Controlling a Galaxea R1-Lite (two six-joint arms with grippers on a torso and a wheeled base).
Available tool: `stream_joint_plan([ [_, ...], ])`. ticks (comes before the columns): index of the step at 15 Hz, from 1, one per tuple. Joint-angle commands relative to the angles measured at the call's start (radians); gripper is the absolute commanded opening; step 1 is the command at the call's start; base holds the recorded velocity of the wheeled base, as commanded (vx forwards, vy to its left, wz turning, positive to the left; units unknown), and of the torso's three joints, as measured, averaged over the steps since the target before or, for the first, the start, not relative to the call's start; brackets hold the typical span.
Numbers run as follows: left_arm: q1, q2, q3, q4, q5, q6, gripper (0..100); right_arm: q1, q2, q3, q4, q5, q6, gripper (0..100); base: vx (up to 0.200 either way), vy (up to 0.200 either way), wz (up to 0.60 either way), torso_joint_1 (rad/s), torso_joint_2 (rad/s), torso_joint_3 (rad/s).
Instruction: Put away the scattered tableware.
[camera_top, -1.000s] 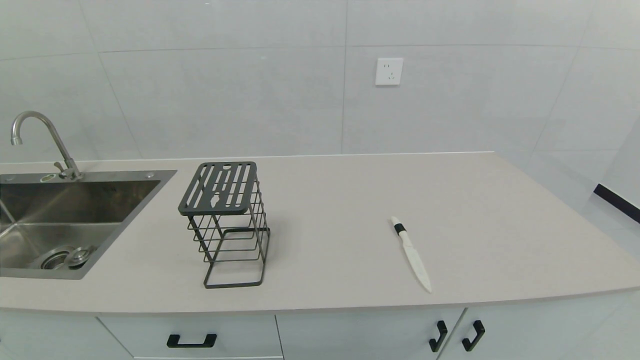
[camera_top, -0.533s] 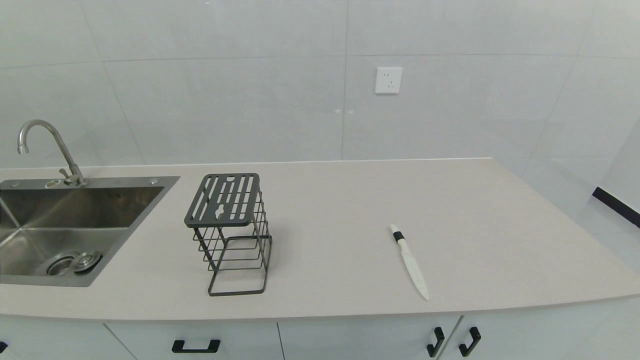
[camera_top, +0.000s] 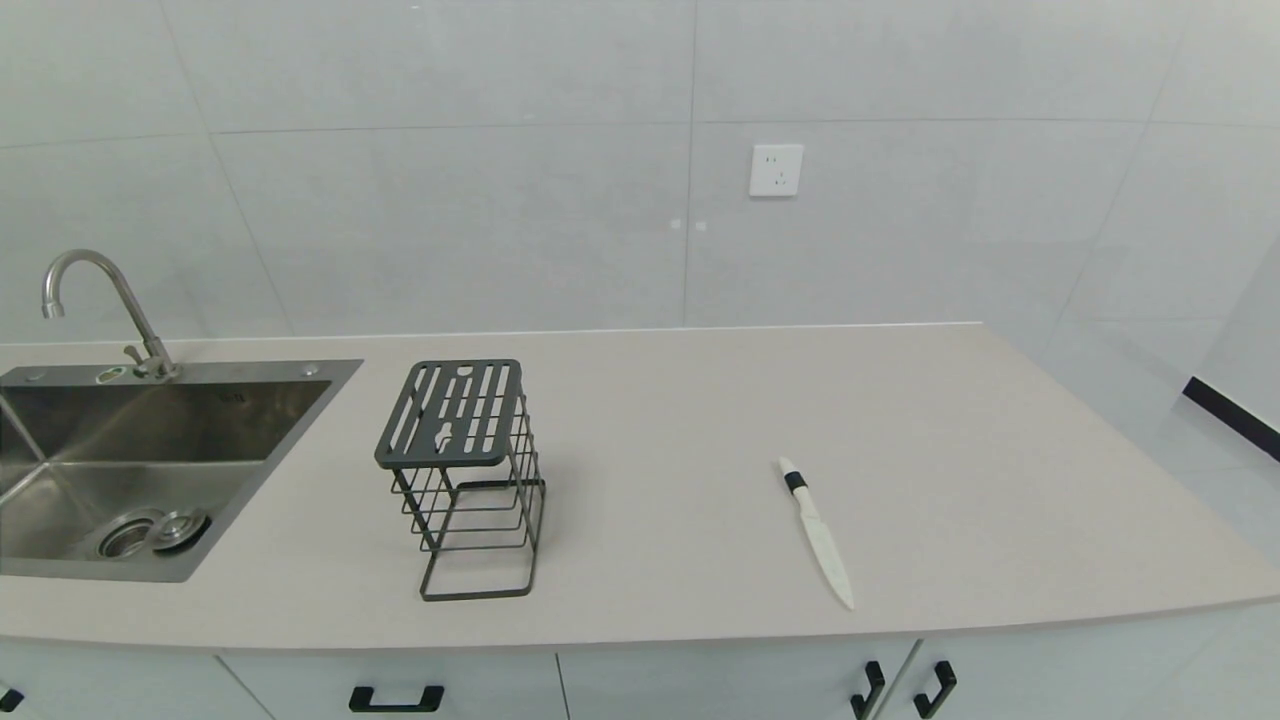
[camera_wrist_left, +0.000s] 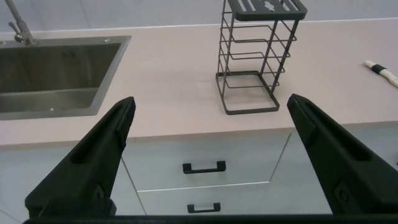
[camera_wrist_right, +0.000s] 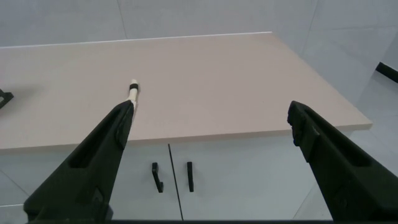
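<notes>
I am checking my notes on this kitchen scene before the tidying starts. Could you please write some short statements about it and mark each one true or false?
1. The knife lies flat on the countertop, to the right of the wire rack. True.
2. The wire rack lies tipped on its side. False: it stands upright.
3. The sink is on the rack's left. True.
4. The left tool is shut on the knife. False: it is open and holds nothing.
5. The wall socket sits above the sink. False: it is on the wall to the right of the rack.
</notes>
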Motion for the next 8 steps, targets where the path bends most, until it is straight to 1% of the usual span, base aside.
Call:
stream_joint_plan([
  [1,0.000,0.001,0.000,0.000,0.000,0.000,100,0.000,0.002,0.000,-0.001,0.000,0.000,100,0.000,0.000,0.00,0.000,0.00,0.000],
  [3,0.000,0.001,0.000,0.000,0.000,0.000,100,0.000,0.002,0.000,-0.001,0.000,0.002,100,0.000,0.000,0.00,0.112,-0.01,0.107],
  [5,0.000,0.001,0.000,0.000,0.000,0.000,100,0.000,0.002,0.000,-0.001,0.000,0.000,100,0.000,0.000,0.00,0.246,0.00,0.217],
  [8,0.000,0.001,0.000,-0.002,0.000,0.000,100,0.000,0.002,0.000,-0.001,0.000,0.000,100,0.000,0.000,0.00,0.295,-0.03,0.251],
])
